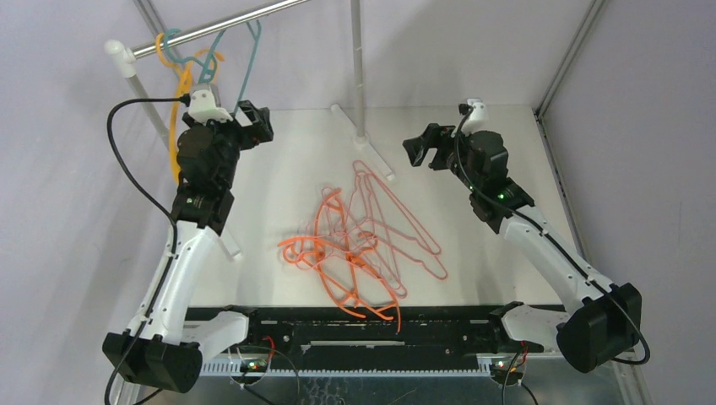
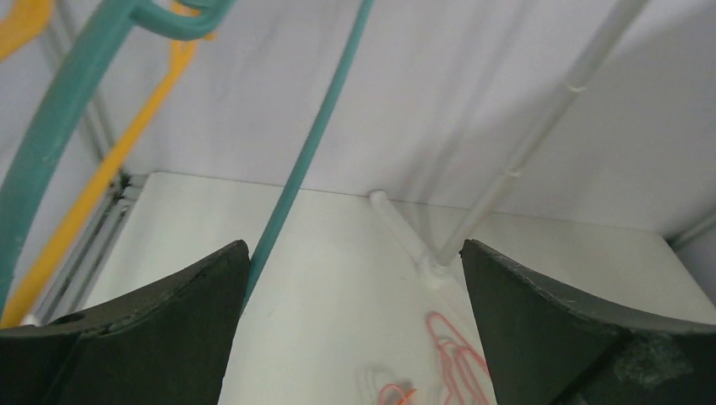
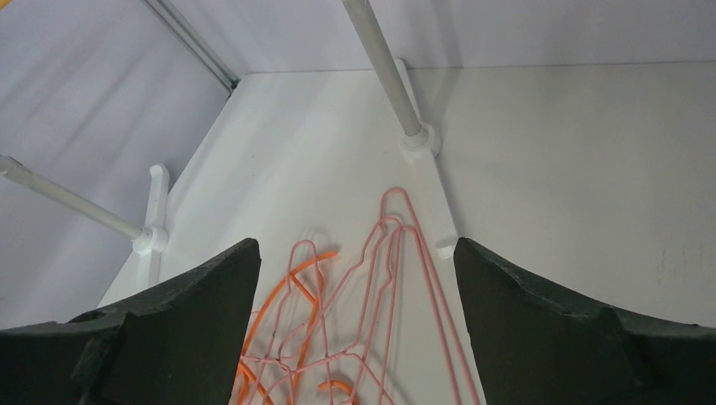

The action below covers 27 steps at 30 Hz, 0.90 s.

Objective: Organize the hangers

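Note:
A tangle of bright orange hangers (image 1: 338, 270) and pale pink hangers (image 1: 397, 219) lies on the white table's middle; it also shows in the right wrist view (image 3: 371, 287). A teal hanger (image 1: 246, 63) and a yellow-orange hanger (image 1: 179, 110) hang on the silver rail (image 1: 219, 25) at the back left. My left gripper (image 1: 253, 118) is open and empty, raised just below the rail, with the teal hanger (image 2: 312, 160) close by its left finger. My right gripper (image 1: 426, 148) is open and empty, raised above the table behind and right of the pile.
The rail's white posts stand at the back: one at the left (image 1: 135, 80), one at the middle (image 1: 359, 67) with a foot bar (image 1: 363, 139) on the table. Metal frame bars and grey walls close in the table's sides.

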Each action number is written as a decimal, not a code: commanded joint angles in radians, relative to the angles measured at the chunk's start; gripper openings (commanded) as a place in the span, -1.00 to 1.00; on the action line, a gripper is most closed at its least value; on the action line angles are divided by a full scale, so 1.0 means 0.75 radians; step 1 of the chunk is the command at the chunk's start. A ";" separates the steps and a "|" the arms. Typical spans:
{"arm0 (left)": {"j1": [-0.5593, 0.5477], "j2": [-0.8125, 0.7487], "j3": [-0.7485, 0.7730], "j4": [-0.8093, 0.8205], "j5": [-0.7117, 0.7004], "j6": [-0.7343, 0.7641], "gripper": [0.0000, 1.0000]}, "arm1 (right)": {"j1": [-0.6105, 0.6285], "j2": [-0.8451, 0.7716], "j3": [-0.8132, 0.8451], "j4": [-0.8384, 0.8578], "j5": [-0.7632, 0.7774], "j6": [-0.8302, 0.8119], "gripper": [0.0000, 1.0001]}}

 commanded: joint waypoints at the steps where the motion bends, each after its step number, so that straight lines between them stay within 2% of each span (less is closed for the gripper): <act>1: -0.065 0.002 0.090 -0.040 0.146 0.050 0.99 | 0.007 -0.040 -0.001 0.001 0.024 -0.043 0.85; 13: -0.087 0.055 0.212 -0.048 0.034 0.113 0.99 | -0.008 -0.085 -0.064 0.011 0.030 -0.047 0.86; 18: -0.105 0.080 0.215 -0.056 0.079 0.127 0.99 | -0.015 -0.073 -0.071 0.016 0.014 -0.057 0.86; 27: -0.322 0.148 0.073 -0.083 0.018 0.140 0.99 | -0.013 -0.038 -0.069 -0.019 -0.003 -0.087 0.86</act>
